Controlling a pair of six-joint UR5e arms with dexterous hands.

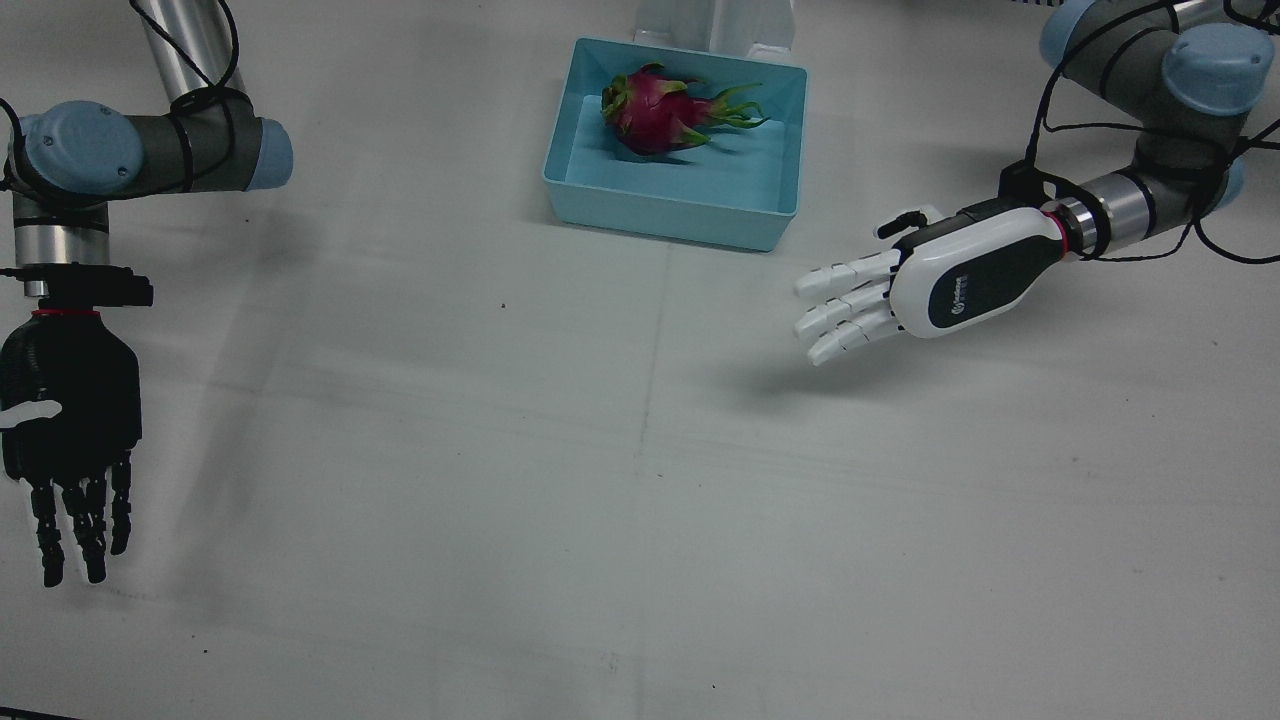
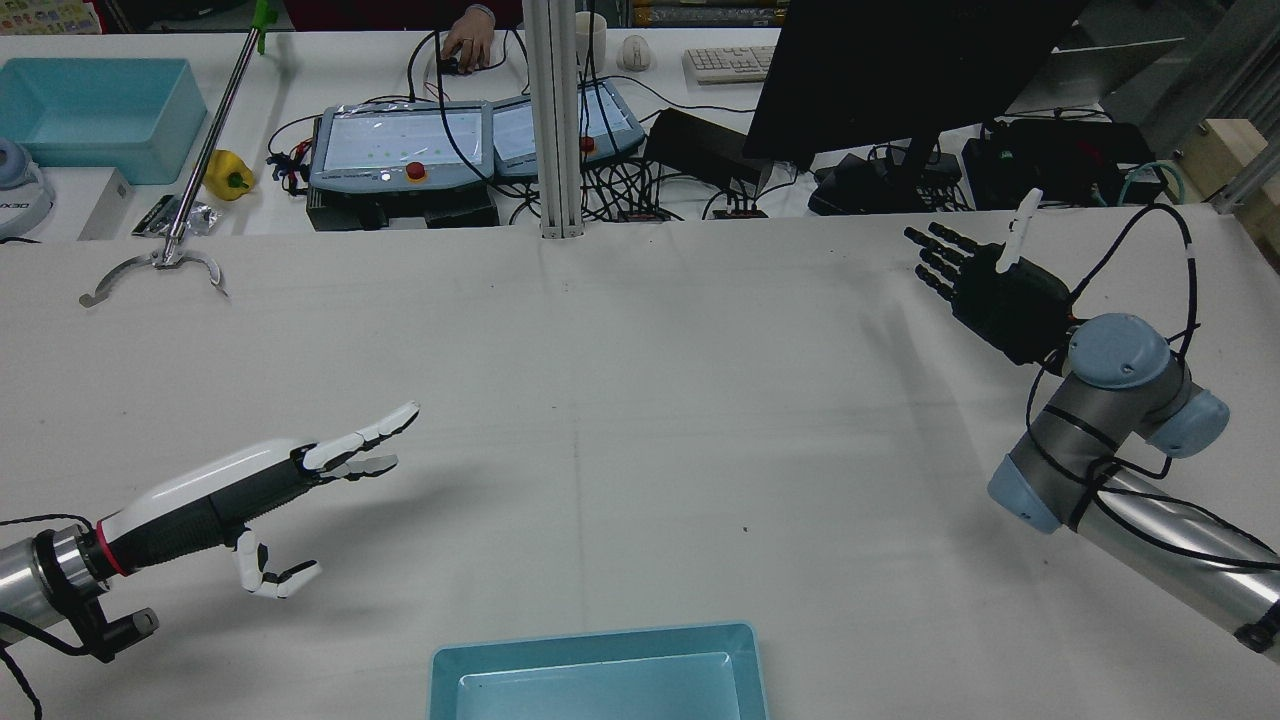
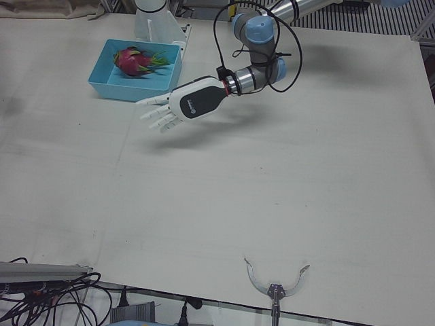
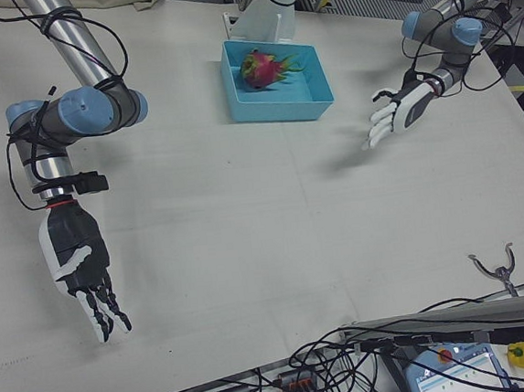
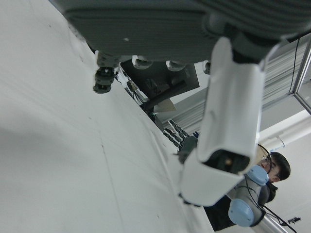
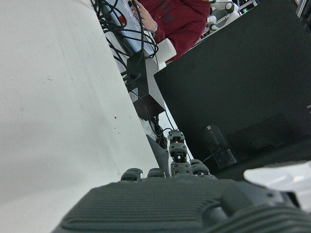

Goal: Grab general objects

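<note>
A pink dragon fruit (image 1: 660, 110) with green scales lies inside a light blue bin (image 1: 690, 215) at the robot's edge of the table. My white left hand (image 1: 930, 280) hovers over the bare table to the right of the bin in the front view, open, fingers spread and pointing left, past its front. It holds nothing. My black right hand (image 1: 70, 430) hangs at the far left of that view, open and empty, far from the bin. The rear view shows the left hand (image 2: 250, 480), the right hand (image 2: 990, 280) and the bin's rim (image 2: 590, 640), but the fruit is hidden there.
A metal grabber tool (image 2: 160, 265) rests at the table's far edge. Beyond it are teach pendants (image 2: 400, 145), a monitor (image 2: 900, 70), cables, a second blue bin (image 2: 95, 115), a yellow pepper (image 2: 228, 172) and a person's hand (image 2: 468, 45).
</note>
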